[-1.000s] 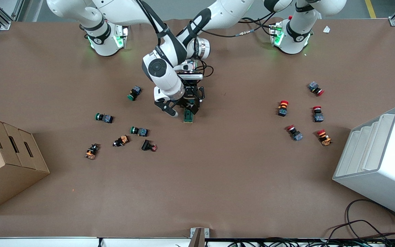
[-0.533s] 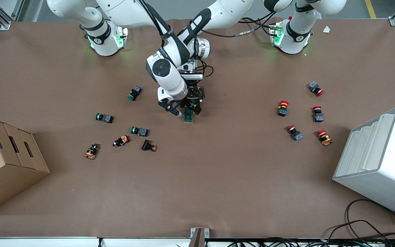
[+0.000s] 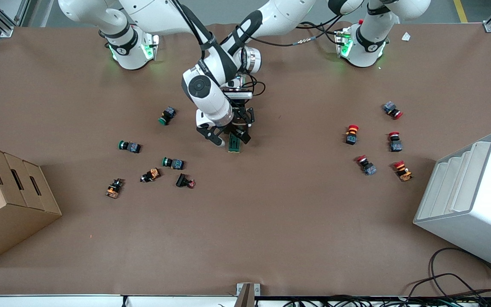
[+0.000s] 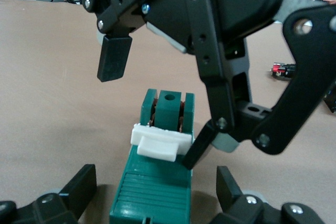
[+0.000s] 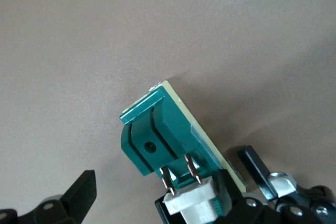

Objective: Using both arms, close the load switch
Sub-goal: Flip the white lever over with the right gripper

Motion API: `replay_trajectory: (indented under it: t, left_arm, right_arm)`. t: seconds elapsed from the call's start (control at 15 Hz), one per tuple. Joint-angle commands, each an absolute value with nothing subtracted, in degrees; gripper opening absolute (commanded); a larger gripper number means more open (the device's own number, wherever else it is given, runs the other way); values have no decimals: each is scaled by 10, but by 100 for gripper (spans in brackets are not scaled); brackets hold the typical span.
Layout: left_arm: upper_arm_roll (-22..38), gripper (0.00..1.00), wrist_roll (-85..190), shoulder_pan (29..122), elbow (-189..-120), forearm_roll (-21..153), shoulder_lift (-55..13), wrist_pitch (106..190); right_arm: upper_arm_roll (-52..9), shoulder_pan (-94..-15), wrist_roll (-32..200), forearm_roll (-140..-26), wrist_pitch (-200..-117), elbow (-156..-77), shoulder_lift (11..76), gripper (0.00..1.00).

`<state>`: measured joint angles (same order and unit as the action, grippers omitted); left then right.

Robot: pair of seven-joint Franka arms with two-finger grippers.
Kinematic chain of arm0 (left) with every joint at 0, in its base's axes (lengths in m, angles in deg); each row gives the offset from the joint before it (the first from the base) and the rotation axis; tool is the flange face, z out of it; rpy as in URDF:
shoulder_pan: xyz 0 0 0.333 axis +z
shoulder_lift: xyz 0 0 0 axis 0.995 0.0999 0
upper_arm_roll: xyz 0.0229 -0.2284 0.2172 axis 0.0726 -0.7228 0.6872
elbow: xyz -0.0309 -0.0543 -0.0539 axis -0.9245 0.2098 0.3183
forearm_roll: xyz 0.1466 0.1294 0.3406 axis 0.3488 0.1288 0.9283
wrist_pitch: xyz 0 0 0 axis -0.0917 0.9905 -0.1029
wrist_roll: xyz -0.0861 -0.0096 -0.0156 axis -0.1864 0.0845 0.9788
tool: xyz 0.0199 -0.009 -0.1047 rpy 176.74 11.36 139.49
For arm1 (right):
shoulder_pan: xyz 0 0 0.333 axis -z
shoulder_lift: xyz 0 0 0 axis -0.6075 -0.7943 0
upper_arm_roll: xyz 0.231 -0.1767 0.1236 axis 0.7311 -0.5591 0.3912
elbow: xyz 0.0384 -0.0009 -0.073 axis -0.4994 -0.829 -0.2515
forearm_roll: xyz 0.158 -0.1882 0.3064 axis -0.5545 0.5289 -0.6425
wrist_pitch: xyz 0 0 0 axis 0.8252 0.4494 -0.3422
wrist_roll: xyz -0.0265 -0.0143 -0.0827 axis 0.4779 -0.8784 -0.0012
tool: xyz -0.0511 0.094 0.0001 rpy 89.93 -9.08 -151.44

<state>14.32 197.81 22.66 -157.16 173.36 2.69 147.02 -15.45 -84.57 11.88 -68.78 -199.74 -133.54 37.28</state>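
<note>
The load switch (image 3: 234,145), a dark-green block with a white lever, lies flat at mid-table. Both grippers meet over it. In the left wrist view the left gripper (image 4: 156,193) stands open, its fingers (image 4: 80,187) astride the green body (image 4: 157,182) with a gap on each side. The right gripper (image 3: 227,138) is open too. One of its fingertips (image 4: 197,148) rests against the white lever (image 4: 160,142); the other (image 4: 114,59) hangs free. In the right wrist view the lever (image 5: 202,203) sits at one finger of the right gripper (image 5: 144,203), with the switch body (image 5: 157,129) next to it.
Green-capped and orange push buttons (image 3: 173,163) lie scattered toward the right arm's end, beside a cardboard box (image 3: 11,200). Several red-capped buttons (image 3: 351,134) lie toward the left arm's end, near a white rack (image 3: 471,200).
The right arm's wrist shifted a little toward the left arm's end, bringing its fingers closer over the switch. The switch and the left gripper have stayed in place.
</note>
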Motion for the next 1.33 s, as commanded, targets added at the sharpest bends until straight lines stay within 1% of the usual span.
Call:
replay_trajectory:
  t: [0.0, 0.27, 0.93, 1.27]
  left_arm:
    - [144, 100, 1982, 220, -1561, 1733, 44, 1478]
    - [144, 100, 1980, 220, -1560, 1734, 44, 1478]
    - [144, 100, 1971, 220, -1559, 1733, 45, 1478]
    - [143, 100, 1964, 220, -1557, 1732, 43, 1478]
  right_arm:
    - [-155, -827, 120, -699, -1967, -1288, 364, 100]
    - [-156, -810, 122, -699, -1909, -1256, 364, 100]
    - [-154, -820, 98, -699, -1903, -1250, 362, 100]
    - [-153, -817, 98, -709, -1875, -1232, 362, 100]
